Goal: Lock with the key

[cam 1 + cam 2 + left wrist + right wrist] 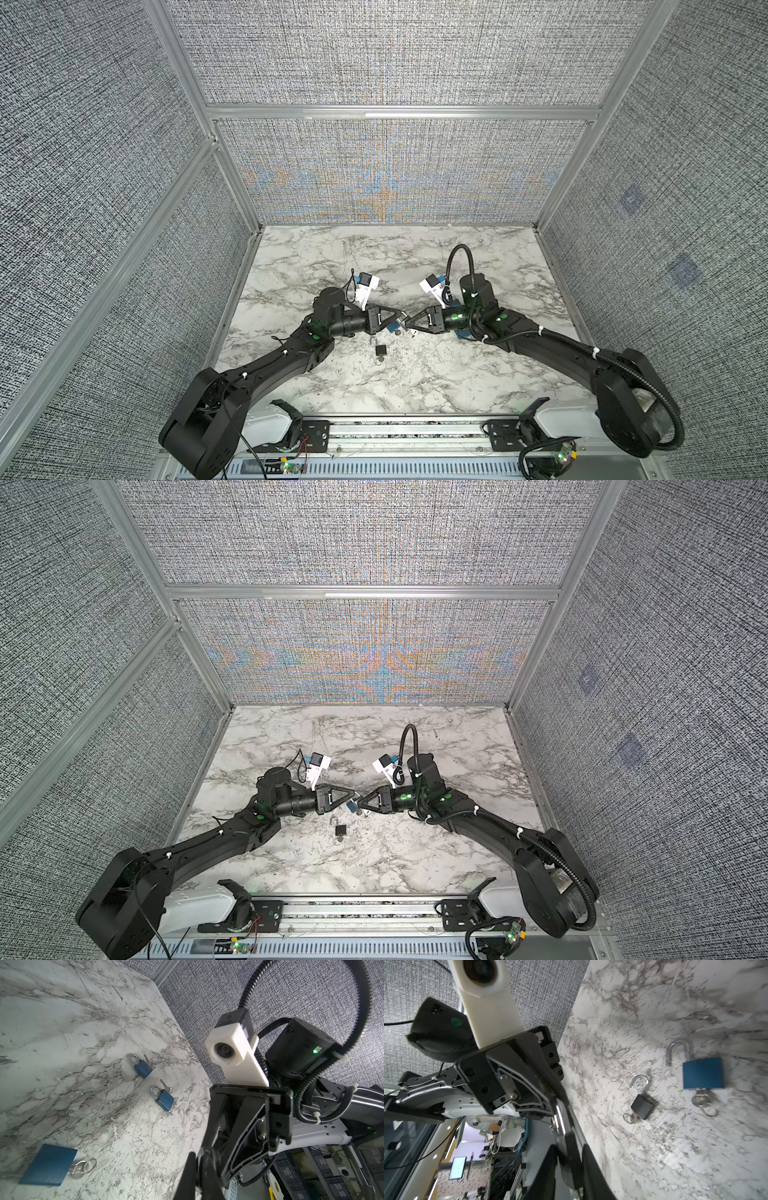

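My two grippers meet tip to tip over the middle of the marble table. The left gripper is shut on a thin silver piece that looks like a key. Around that tip, the right gripper has its fingers standing apart. Below them lies a blue padlock with its shackle open and a ringed key in its base. A small black padlock, shackle also open, lies nearer the front with a key in it.
Two more blue padlocks with closed shackles lie under the right arm, each with a loose key beside it. Fabric walls with aluminium posts enclose the table on three sides. The arm bases and a rail run along the front edge.
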`<state>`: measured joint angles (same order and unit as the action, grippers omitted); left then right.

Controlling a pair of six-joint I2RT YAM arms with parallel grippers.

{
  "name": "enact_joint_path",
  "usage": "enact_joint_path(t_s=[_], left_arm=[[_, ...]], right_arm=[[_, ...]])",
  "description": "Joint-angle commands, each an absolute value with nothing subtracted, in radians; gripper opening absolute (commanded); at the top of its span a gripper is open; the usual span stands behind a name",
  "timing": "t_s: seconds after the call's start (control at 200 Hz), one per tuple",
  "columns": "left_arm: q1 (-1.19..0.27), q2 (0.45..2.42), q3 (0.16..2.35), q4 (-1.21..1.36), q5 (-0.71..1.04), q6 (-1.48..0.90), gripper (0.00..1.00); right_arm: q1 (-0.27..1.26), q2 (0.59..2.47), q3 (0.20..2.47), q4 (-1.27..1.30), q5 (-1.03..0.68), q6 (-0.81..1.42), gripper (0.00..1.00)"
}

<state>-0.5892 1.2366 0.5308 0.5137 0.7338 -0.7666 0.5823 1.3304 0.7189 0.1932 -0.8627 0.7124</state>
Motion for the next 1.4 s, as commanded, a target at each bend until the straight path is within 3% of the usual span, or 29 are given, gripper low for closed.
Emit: enact_joint_path(t_s=[0.0,0.305,0.62,0.825,1.06,1.396], left_arm=[[-0.585,1.244,0.552,0.499,0.710,-0.802,0.00],[-0.580,1.258,0.607,0.468,0.717,-0.810,0.00],[-0.578,1.280,0.622,0.482,0.742,-0.828,0.00],[-0.579,1.280,0.641,0.468,0.741,-0.827,0.00],[-0.578,1.288,0.653,0.471,0.747,-0.834,0.00],[-0.578,1.302,0.660,0.470,0.739,-0.841,0.00]], right_arm=[[0.580,1.308,0.699,0.255,-0.836,0.705,0.34],[0.569,1.237,0.628,0.291,-0.824,0.711,0.39],[0.561,1.246,0.619,0.329,-0.834,0.713,0.32],[0.532,1.225,0.604,0.329,-0.830,0.712,0.42],[0.526,1.236,0.626,0.310,-0.842,0.693,0.43],[0.535,1.262,0.648,0.323,-0.879,0.702,0.25]])
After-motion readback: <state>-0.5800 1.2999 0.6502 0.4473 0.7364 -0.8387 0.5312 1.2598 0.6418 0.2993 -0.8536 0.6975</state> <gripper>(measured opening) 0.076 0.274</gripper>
